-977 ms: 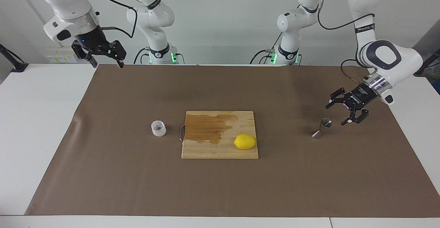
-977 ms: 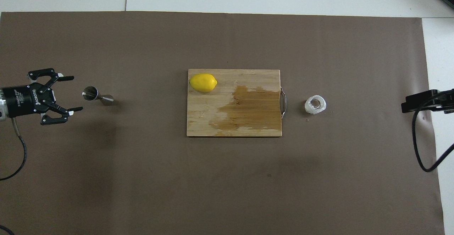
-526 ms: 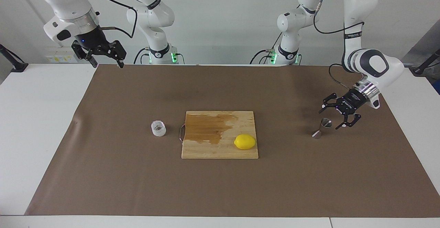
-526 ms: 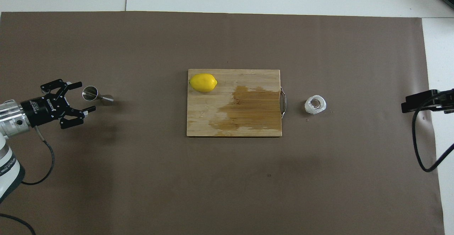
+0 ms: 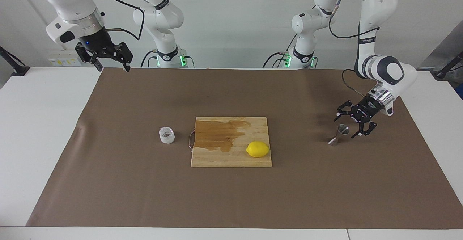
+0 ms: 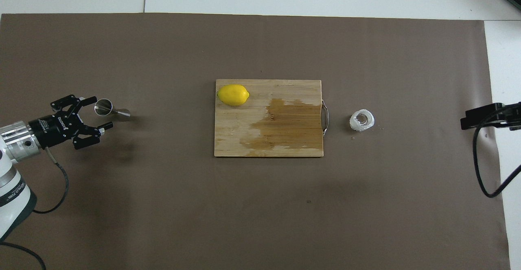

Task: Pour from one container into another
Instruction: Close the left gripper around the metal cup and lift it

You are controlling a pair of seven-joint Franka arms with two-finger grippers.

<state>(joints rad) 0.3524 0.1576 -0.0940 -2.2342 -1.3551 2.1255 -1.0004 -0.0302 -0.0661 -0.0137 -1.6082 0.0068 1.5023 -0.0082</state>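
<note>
A white table (image 5: 43, 131) against a pale wall carries a brown mat (image 5: 231, 196). At the mat's middle lies a stained cutting board (image 5: 231, 153) with a lemon (image 5: 258, 149). The cup (image 5: 166, 135) stands beside the board's handle. Toward the left arm's end stands the jigger (image 5: 339, 134), the left gripper (image 5: 344, 125) spread around its top. The right gripper (image 5: 113, 66) waits spread over the mat's side edge.

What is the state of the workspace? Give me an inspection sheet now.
Surface: brown mat on a white table.
Job's things: clear cup upright beside the board's handle; metal jigger standing toward the left arm's end.
Clutter: cutting board with a dark wet stain; lemon on it.
Grippers: left hand open, straddling the jigger's top; right hand open, waiting over the mat's side edge.
Cables: black cable at the right arm's end.
Surroundings: pale wall behind the table.
</note>
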